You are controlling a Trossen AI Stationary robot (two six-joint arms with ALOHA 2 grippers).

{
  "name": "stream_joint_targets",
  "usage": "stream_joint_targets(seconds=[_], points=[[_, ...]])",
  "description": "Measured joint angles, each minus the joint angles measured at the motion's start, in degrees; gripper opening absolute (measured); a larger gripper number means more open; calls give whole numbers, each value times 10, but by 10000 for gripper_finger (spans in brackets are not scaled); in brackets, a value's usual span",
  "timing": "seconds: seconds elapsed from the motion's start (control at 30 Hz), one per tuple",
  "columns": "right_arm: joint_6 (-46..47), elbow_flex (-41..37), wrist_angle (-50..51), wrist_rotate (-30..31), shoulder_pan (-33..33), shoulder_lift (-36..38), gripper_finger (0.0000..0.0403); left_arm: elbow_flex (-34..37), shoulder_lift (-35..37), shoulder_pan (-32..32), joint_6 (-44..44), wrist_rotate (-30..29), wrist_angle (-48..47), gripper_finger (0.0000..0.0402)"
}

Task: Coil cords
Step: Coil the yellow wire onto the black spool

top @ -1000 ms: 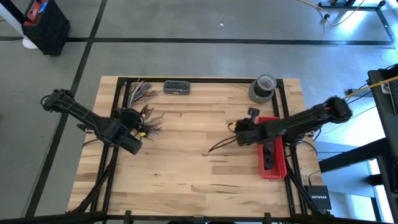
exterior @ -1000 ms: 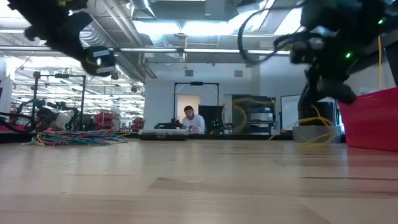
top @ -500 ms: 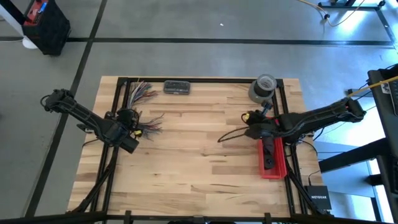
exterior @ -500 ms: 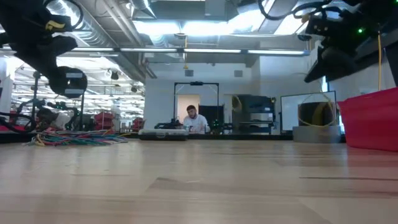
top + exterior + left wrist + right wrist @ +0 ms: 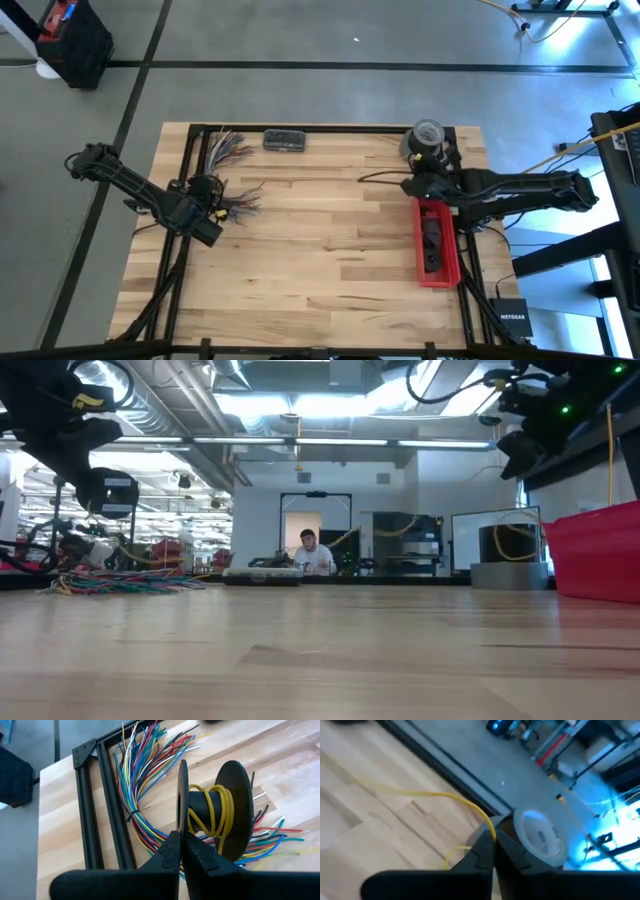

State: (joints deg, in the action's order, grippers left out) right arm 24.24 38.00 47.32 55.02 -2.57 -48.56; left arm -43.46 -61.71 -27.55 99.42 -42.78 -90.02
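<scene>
A black spool (image 5: 215,815) with yellow cord (image 5: 207,802) wound on its hub hangs above the table's left side, over loose wires. My left gripper (image 5: 181,836) (image 5: 208,200) is shut on it; in the low view the spool (image 5: 108,490) is clear of the wood. At the far right, beside the tape roll, my right gripper (image 5: 491,832) (image 5: 410,184) is shut on a thin yellow cord (image 5: 420,794). That cord (image 5: 375,178) trails from the fingers toward the table's left. My left gripper pinches the rim of the spool's near flange (image 5: 182,817) between its two fingers, which slant down from the table's left. The spool is lifted clear, its axle roughly level, with the wound cord on the hub behind the flange. My right gripper pinches the yellow cord (image 5: 490,826) between its fingertips, coming from the table's right and slanting down. One stretch arcs slack away from the fingers over the wood; a shorter bit (image 5: 455,851) shows beside the finger. The fingers hide the exact spot.
A bundle of multicoloured wires (image 5: 228,148) (image 5: 145,775) fans out by the far-left frame rail (image 5: 92,810). A grey case (image 5: 285,140) lies at the far edge. A tape roll (image 5: 425,140) stands far right; a red bin (image 5: 437,245) stands along the right side.
My right gripper has risen and swung toward the table's far right, off the middle and past the red bin's far end, rolling as it went and drawing the cord's trailing end along. My left gripper sank a little and turned with the spool, then slowed.
</scene>
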Motion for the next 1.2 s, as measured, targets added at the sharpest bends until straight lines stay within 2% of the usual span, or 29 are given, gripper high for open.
stream_joint_targets(seconds=[0.17, 0.3, 0.43, 0.6, 0.77, 0.97, 1.1, 1.2], points=[[0, 0, -2, -80, -10, 0, 37, 0, 0, 0, -57, -6, 46, 0], [-5, 1, -11, -138, -9, 0, 89, -4, 0, 0, -154, -7, 127, 0], [-7, 23, -23, -250, -9, 0, 142, -20, 0, 0, -256, -39, 210, 0], [-67, 30, -120, -382, -8, -1, 182, -33, 0, 0, -409, -62, 339, 0], [-89, 3, -277, -448, -3, -26, 190, -35, 0, 4, -563, -84, 487, 0], [-165, -35, -543, -457, 61, -143, 190, -35, 0, 14, -700, -122, 633, 0], [-243, -31, -721, -424, 95, -262, 190, -35, -7, 23, -705, -190, 661, 0], [-290, -10, -817, -404, 102, -353, 190, -35, -21, 36, -694, -240, 665, 0]])
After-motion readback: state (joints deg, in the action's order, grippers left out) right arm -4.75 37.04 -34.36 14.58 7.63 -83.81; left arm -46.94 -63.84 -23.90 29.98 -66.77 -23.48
